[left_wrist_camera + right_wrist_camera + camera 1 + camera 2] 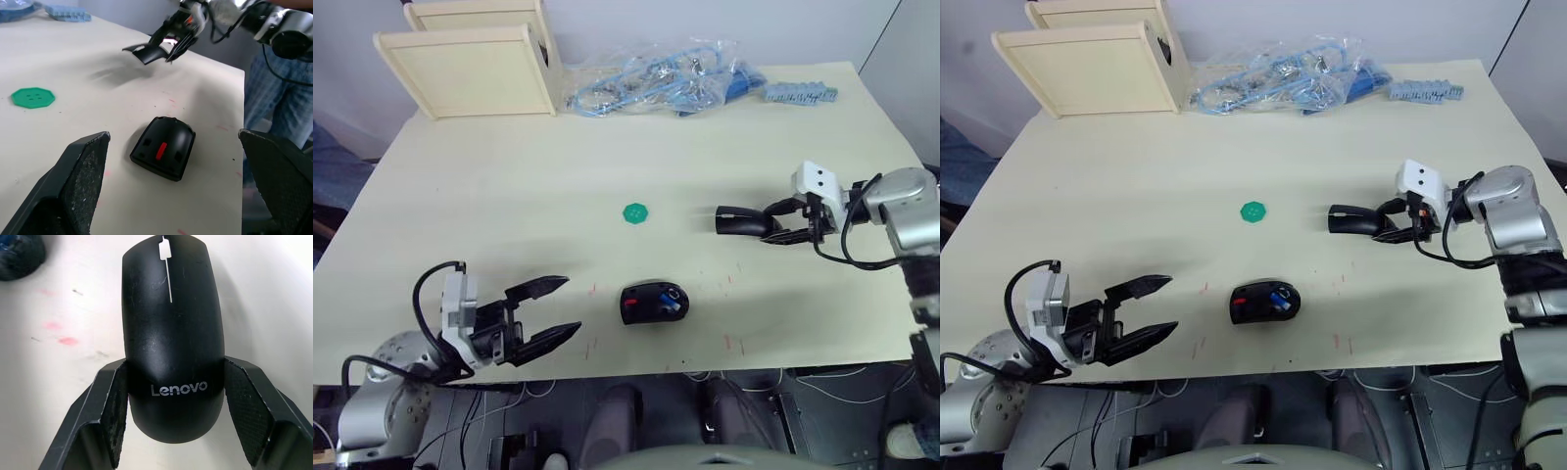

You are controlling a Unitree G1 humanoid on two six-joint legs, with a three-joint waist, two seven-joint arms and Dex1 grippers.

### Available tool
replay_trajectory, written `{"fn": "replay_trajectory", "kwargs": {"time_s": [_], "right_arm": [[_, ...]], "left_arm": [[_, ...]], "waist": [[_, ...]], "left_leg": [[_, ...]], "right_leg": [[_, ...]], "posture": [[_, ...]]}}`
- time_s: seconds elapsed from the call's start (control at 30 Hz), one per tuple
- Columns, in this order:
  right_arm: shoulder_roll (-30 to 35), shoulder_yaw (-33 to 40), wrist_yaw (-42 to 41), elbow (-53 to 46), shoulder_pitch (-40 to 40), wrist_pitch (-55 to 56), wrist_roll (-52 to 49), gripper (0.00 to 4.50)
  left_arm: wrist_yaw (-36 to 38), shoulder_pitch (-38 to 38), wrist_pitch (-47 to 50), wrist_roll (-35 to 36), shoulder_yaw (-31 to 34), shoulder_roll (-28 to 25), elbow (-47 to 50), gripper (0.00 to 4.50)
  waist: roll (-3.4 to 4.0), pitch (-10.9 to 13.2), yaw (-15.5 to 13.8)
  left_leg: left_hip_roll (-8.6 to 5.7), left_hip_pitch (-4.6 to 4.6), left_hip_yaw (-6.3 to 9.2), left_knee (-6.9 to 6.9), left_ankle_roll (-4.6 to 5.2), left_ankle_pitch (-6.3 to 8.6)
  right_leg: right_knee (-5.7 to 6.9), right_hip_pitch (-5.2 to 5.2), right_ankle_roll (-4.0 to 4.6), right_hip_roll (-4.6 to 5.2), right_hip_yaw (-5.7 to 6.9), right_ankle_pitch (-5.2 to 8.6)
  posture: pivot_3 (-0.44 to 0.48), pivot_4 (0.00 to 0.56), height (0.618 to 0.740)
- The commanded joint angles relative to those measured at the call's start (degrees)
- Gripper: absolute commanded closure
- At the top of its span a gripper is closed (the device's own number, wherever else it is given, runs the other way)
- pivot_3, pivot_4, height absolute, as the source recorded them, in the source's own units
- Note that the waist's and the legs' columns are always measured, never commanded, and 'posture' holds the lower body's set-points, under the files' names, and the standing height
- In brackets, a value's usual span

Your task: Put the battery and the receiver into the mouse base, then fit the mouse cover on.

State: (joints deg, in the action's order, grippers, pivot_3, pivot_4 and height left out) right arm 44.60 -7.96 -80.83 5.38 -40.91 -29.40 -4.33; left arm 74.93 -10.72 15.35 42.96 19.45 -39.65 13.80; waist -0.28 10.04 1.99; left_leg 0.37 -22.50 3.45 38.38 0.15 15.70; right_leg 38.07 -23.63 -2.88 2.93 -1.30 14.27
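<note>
The mouse base (653,302) lies near the table's front edge, open side up, with red parts and the blue battery (673,298) showing inside. The receiver is hidden from view. My left gripper (572,305) hovers open just to the left of the base, and its fingers (83,171) frame the base (164,147) in the left wrist view. Farther right, my right gripper (769,223) is shut on the rear sides of the glossy black mouse cover (171,323). The cover (742,221) hangs a little above the table, casting a shadow.
A green disc (635,212) lies mid-table behind the base and left of the cover. A pale wooden rack stands at the back left. A plastic bag of blue cables (656,83) and a blue strip (800,93) lie along the back edge.
</note>
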Motion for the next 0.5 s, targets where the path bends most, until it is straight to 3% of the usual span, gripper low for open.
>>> {"fn": "replay_trajectory", "kwargs": {"time_s": [0.03,0.13,0.23,0.33,0.5], "right_arm": [[3.39,0.92,2.11,-15.81,0.33,-13.91,-3.91,2.01],[4.56,0.49,5.25,-29.28,-1.01,-26.55,-8.47,2.01],[5.16,-1.48,9.78,-36.59,-2.92,-34.91,-9.72,2.01],[4.02,-2.97,13.59,-40.85,-6.94,-45.13,-13.15,2.01],[5.60,-9.15,15.81,-47.23,-11.97,-50.88,-17.91,2.01]], "left_arm": [[0.83,0.69,0.91,1.05,0.13,-1.15,0.70,0.00],[2.18,2.45,1.53,0.59,-0.43,-2.47,-0.12,0.00],[2.76,3.75,2.36,0.78,-0.51,-3.40,-0.45,0.00],[3.61,4.91,3.10,0.95,-0.25,-4.51,-1.17,0.00],[5.57,5.56,3.91,0.79,-0.09,-6.41,-1.68,0.00]], "waist": [[0.01,0.00,0.11],[0.00,0.00,-0.05],[0.00,0.00,-0.05],[-0.01,0.00,-0.02],[-0.01,0.00,-0.03]], "left_leg": [[-0.01,0.01,-0.01,0.00,0.00,0.00],[-0.01,0.00,0.00,0.00,0.00,0.00],[-0.01,-0.04,0.06,0.00,0.00,0.00],[-0.02,-0.04,0.05,0.01,0.00,0.00],[-0.02,-0.08,0.06,0.00,0.00,0.00]], "right_leg": [[0.00,0.00,0.00,-0.01,0.00,0.00],[-0.05,0.02,0.00,-0.01,0.03,0.00],[-0.04,0.00,0.01,-0.03,0.07,0.01],[-0.07,0.01,0.00,-0.01,0.07,0.01],[-0.09,-0.01,0.01,0.00,0.13,0.01]], "posture": [[0.000,0.150,0.740],[0.000,0.150,0.740],[0.000,0.150,0.740],[0.000,0.150,0.740],[0.000,0.150,0.740]]}}
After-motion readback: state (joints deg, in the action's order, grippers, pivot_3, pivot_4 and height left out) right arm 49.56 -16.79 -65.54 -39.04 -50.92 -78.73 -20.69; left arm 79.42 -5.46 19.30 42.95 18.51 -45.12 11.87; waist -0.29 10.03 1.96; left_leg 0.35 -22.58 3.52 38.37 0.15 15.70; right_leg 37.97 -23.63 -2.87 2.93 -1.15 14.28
